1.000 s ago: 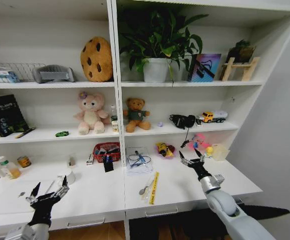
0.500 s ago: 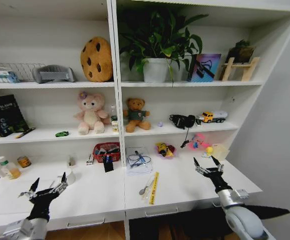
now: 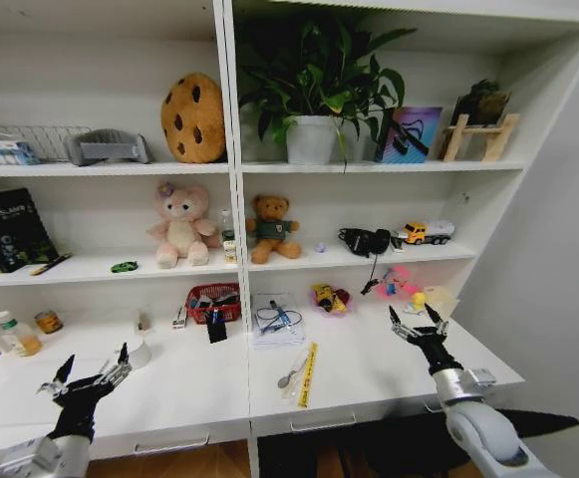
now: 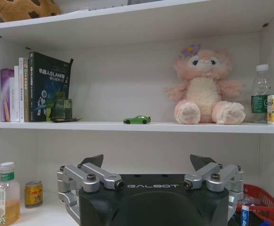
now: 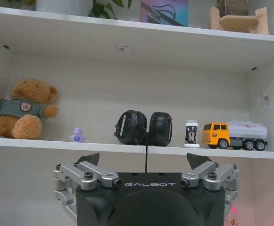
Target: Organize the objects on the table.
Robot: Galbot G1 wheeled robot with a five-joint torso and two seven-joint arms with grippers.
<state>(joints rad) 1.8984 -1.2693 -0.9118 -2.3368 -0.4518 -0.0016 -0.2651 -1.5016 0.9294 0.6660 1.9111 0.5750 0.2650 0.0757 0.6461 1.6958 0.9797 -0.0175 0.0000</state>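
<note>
Both pincers are spread wide with nothing in them right now. My left gripper (image 3: 88, 374) is hovering high over the left end of the table (image 3: 369, 373), and the right gripper (image 3: 418, 327) is up over the right end, just in front of the pink toy and the little yellowish tub.

The stuff I actually need to sort is mostly mid-table: the yellow strip (image 3: 309, 372) lies flat near the front edge with a small spoon-like thing touching its side, the red basket (image 3: 213, 302) of bits sits at the back, and the tiny green car (image 4: 137, 120) is parked on the shelf above, near the pink plush (image 4: 203, 85).

My worry: that strip is thin and flat on the top, so I reckon the fingers could skid over it or shove it off the front edge if I come down too shallow. Also the right arm is near that back-corner clutter, so a sloppy swing could knock the tub over. And reaching for the car risks clipping the shelf lip.
</note>
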